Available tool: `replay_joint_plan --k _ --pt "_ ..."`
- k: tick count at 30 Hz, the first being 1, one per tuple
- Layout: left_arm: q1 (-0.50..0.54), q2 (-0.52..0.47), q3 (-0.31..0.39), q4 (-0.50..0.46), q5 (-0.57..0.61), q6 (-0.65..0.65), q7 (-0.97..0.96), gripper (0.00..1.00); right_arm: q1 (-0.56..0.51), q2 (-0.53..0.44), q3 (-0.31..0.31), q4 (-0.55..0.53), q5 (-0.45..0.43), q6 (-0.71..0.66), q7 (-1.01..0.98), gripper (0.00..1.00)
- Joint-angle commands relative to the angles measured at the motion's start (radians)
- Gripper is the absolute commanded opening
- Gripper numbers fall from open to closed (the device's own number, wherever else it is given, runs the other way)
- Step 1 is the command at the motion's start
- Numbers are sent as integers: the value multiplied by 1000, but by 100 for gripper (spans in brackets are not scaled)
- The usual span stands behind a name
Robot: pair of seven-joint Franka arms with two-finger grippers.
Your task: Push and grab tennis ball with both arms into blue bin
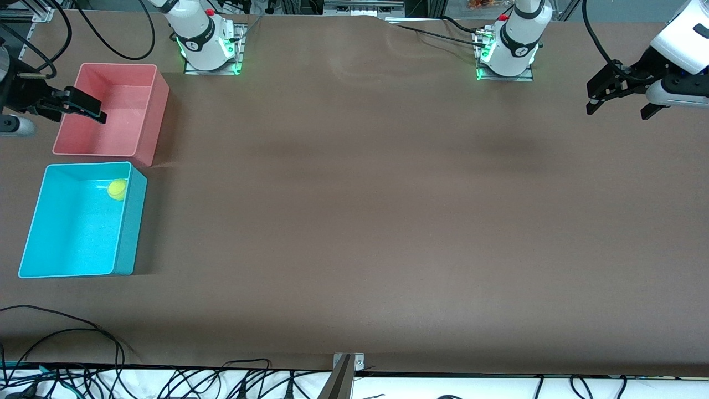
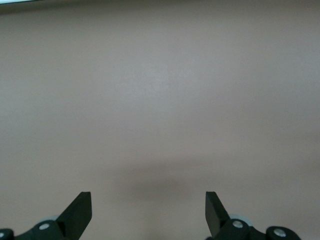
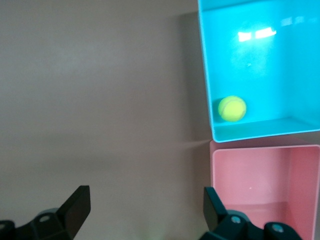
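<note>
From the high front camera, the small fuzzy yellow-green tennis ball (image 1: 117, 189) sits inside the bright cyan rectangular plastic bin (image 1: 130, 233), tucked into the corner closest to the salmon-pink rectangular plastic bin (image 1: 159, 113) that stands just beside it at the right arm's end of the brown table (image 1: 388, 221). The right arm's black two-finger gripper (image 1: 91, 111) hangs over the pink bin with nothing in it; the ball lies below it, one bin over toward the camera. The left arm's black gripper (image 1: 619, 108) waits over the bare table at its own end, fingers spread wide and empty, well apart from both bins. The left wrist view shows only plain brown tabletop past its two parted fingertips (image 2: 80, 210), nothing between them. In the right wrist view the fingertips (image 3: 77, 207) also stand wide apart and empty, one of them over the pink bin's wall (image 3: 216, 175), and the ball (image 3: 232, 108) rests in the cyan bin (image 3: 260, 131) against the wall bordering the pink one.
</note>
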Motion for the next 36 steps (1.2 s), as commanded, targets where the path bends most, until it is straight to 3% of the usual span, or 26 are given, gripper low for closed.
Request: replay_joint_plan --k 1,36 --pt "0 16 -1 36 -13 -16 -7 100 0 31 -4 33 -16 -26 -7 100" --pt "-3 16 -1 36 -13 -18 -4 100 6 49 3 59 -21 -31 -61 100"
